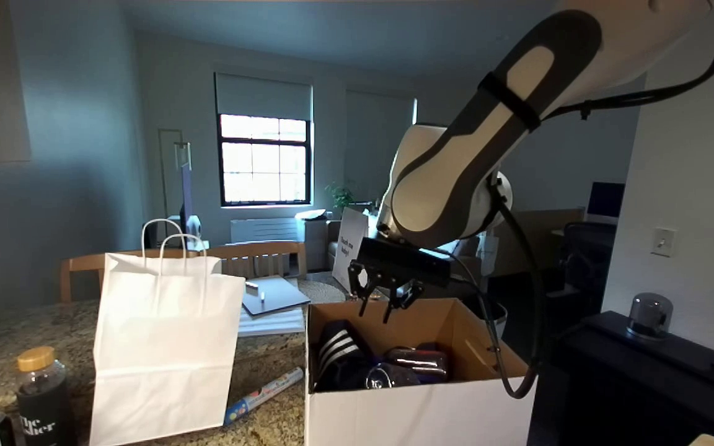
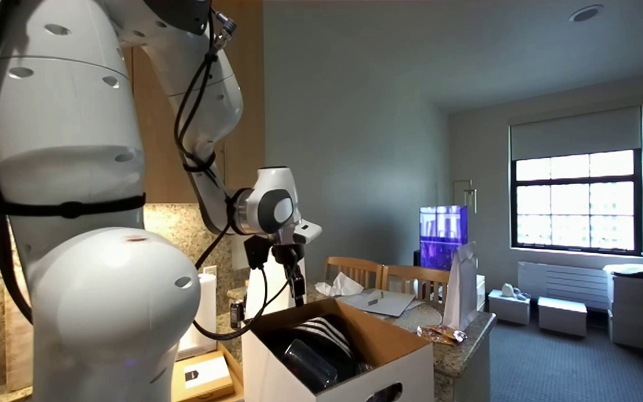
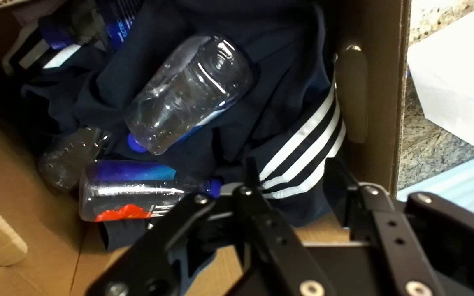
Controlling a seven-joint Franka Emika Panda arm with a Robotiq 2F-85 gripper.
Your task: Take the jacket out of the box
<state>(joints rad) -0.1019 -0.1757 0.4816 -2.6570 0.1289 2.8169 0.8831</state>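
The black, floppy fabric jacket (image 3: 278, 107) lies crumpled inside the large cardboard box (image 1: 419, 415), a carton brown within and white on its outer face. Seen from the wrist view, the cloth is a very dark navy, close to black, and matt, with soft creases across its middle and deeper, shadowed folds toward the left of that view. Three white stripes run side by side along a fold near a box wall, bending together at their lower end where the fabric curves; a shorter patch of white striping shows at the opposite side of the heap, next to a clear plastic bottle with a blue cap and label (image 3: 87, 28). In both exterior views the striped fold sits below the rim of the box. Another clear plastic bottle with a blue cap (image 3: 191, 90) rests on the jacket and hides part of its middle, a third bottle with a blue-and-red label (image 3: 134, 187) lies at the edge of the heap, and a fourth bottle (image 3: 70, 160), partly hidden, lies next to that. The black fingers (image 3: 338, 193) hang over the box, released and spread apart, clear of the cloth. In an exterior view a white paper shopping bag with looped handles (image 1: 168, 347) stands on the speckled stone worktop (image 1: 276, 421), near the box, with a slim printed tube in blue and white (image 1: 264, 396) lying between them.
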